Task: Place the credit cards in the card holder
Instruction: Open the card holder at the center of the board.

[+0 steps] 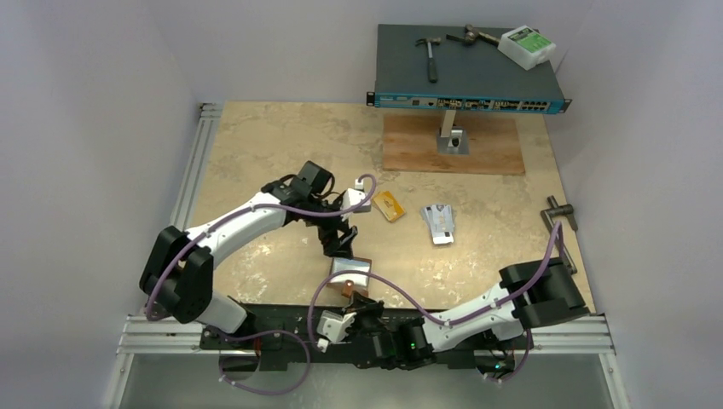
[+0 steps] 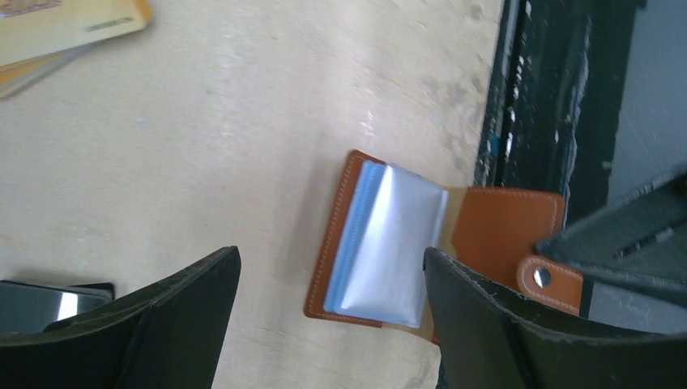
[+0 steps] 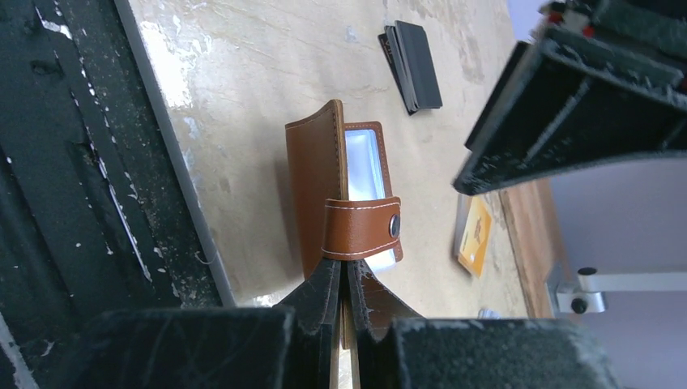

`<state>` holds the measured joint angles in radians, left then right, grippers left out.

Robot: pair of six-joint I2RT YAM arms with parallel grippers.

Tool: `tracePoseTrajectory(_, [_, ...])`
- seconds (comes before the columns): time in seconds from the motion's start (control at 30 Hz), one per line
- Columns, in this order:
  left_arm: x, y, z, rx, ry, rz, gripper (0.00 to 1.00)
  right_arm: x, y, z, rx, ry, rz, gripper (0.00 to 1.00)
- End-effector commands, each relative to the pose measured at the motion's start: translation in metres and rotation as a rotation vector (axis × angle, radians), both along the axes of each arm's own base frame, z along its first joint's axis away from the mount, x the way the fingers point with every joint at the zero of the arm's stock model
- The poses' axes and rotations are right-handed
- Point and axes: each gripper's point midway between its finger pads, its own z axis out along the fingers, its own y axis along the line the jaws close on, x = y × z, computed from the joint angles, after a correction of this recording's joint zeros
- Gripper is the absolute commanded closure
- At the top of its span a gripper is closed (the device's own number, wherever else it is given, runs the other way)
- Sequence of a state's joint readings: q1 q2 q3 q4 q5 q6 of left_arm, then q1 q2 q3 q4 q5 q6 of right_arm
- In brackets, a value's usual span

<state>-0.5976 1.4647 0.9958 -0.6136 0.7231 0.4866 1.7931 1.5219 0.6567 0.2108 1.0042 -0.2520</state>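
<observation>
At the near edge, a black rail (image 1: 281, 317) on an aluminium frame (image 1: 162, 334) carries both arm bases. Just past it, at 6 o'clock on the table (image 1: 256, 145), the card holder (image 1: 351, 274) lies opened on the beige, marble-patterned top. The right gripper (image 3: 340, 271) is clenched on its brown leather cover and holds that flap up on edge, with the snap tab (image 3: 362, 228) hanging across it. The light blue sleeves (image 2: 381, 235) lie flat on the other half.

The left gripper (image 2: 330, 255) hangs directly above the holder with its jaws spread wide and nothing in them. The holder shows between its fingers (image 2: 186, 300).

A stack of black cards (image 3: 413, 53) lies flat on the stone just beyond the holder. At 1 o'clock from the holder the gold-orange cards (image 1: 390, 205) rest near the table's middle. The silvery white cards (image 1: 439, 223) lie fanned at 2 o'clock from the holder, apart from the gold ones.

At 3 o'clock a small metal clamp (image 1: 560, 213) sits on the table's right edge. At the far end, toward 1 o'clock, a wooden board (image 1: 418, 149) bears a metal stand (image 1: 451, 135). The stand carries a network switch (image 1: 469, 77), with two hammers (image 1: 430, 55) and a white box (image 1: 527, 47) on top of it. Plain pale walls (image 1: 102, 85) close the space on three sides.
</observation>
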Motion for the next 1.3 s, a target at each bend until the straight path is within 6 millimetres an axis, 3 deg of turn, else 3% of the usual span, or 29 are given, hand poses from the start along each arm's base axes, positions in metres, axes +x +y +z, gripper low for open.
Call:
tracePoseTrajectory(0.0, [0.060,-0.012,0.027,-0.035,-0.021,0.231,0.17,0.004,0.006,0.004,-0.032,-0.082,0.024,1.00])
tracePoseTrajectory(0.13, [0.090,0.005,0.039,-0.015,0.120,0.399,0.21,0.037,0.000,0.006,-0.104,-0.191,-0.056,1.00])
tracePoseTrajectory(0.27, [0.102,0.026,0.070,-0.061,0.087,0.448,0.21,0.055,0.007,0.005,-0.117,-0.216,-0.086,1.00])
tracePoseTrajectory(0.4, [0.090,0.039,0.095,-0.076,0.079,0.441,0.20,0.055,0.012,-0.016,-0.133,-0.188,-0.087,1.00])
tracePoseTrajectory(0.57, [0.079,0.056,0.117,-0.106,-0.038,0.454,0.18,0.038,0.012,-0.050,-0.169,0.024,-0.103,1.00])
tracePoseTrajectory(0.63, [0.076,0.061,0.125,-0.122,-0.075,0.464,0.16,0.022,0.021,-0.061,-0.159,0.165,-0.086,0.93])
tracePoseTrajectory(0.7, [0.072,0.066,0.131,-0.125,-0.092,0.469,0.16,0.008,0.027,-0.071,-0.173,0.256,-0.055,0.72])
tracePoseTrajectory(0.8, [0.073,0.073,0.143,-0.139,-0.132,0.487,0.14,-0.012,0.039,-0.084,-0.188,0.426,-0.032,0.55])
tracePoseTrajectory(1.03, [0.075,0.084,0.159,-0.162,-0.160,0.527,0.13,-0.024,0.035,-0.105,-0.167,0.645,-0.056,0.42])
tracePoseTrajectory(1.13, [0.075,0.086,0.159,-0.162,-0.162,0.531,0.12,-0.023,0.037,-0.097,-0.118,0.697,-0.050,0.40])
tracePoseTrajectory(1.27, [0.076,0.088,0.157,-0.159,-0.165,0.540,0.12,-0.003,0.040,-0.071,0.000,0.738,-0.071,0.38])
